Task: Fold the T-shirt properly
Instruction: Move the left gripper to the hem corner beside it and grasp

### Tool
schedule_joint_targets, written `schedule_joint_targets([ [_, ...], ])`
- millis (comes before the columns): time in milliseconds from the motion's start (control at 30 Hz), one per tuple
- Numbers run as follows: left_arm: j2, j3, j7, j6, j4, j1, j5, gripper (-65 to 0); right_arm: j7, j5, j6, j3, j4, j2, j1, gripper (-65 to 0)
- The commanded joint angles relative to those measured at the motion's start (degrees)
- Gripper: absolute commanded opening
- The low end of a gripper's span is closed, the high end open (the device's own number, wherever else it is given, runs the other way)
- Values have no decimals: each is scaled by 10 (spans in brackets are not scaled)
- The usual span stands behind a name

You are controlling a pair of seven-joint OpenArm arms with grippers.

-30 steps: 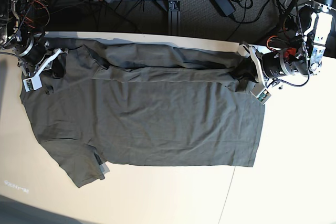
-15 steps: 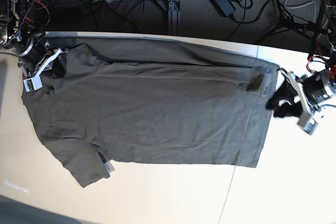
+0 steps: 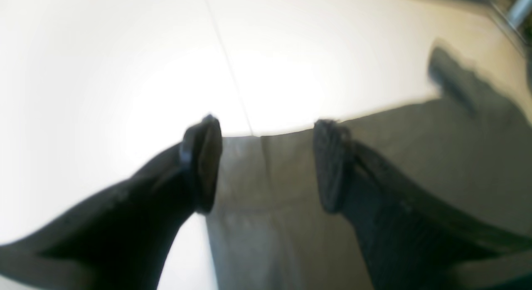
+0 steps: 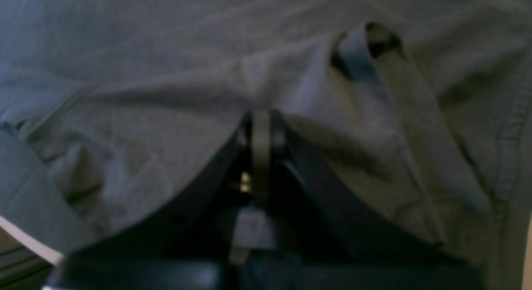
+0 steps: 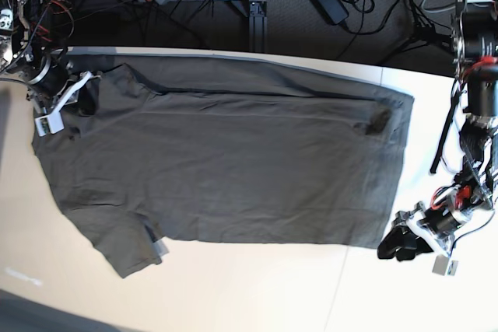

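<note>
Folding looks barely begun, judging by how the T-shirt [image 5: 226,161] lies: it is spread almost flat across the pale table [image 5: 257,293], its length running sideways, with one long band along the far edge turned over onto the body. The near sleeve still sticks out past the near edge at the collar end, and the near long edge and the crosswise folds appear undone. So I judge one lengthwise fold made, the rest left.

Relative to the T-shirt, the right gripper [image 5: 84,99] sits at the far corner of the collar end; in its wrist view the right gripper [image 4: 261,132] has its jaws pressed together on a pinch of the grey cloth, which bunches around them. The left gripper [image 5: 398,245] is at the opposite, hem end, just off the near corner, its arm reaching in low from beyond the hem. In its wrist view the left gripper [image 3: 266,161] stands with jaws spread wide and nothing between them, the hem edge of the T-shirt [image 3: 436,157] just ahead
</note>
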Motion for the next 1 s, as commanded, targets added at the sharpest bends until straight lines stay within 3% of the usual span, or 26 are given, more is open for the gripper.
schedule_joint_targets([
  [0,-1,-1,-8,-5,-38,-31,-11,-270,-31,-20,24,1,-1,9,-4,-650],
  [233,22,-1,-39,-5,-278,-117,-3,-270,-34,-19,24,1,-1,9,-3,-650],
  [433,21,-1,-59,8,-290,-136,77,-270,-35,-19,24,1,-1,9,-5,-650],
  [667,31,-1,-52,9,-309,-128,100,-270,-35,-13,24,1,-1,9,-5,-650],
  [967,87,-1,-26,11,-318,-115,143,-270,-35,-2,24,1,-1,9,-4,-650],
])
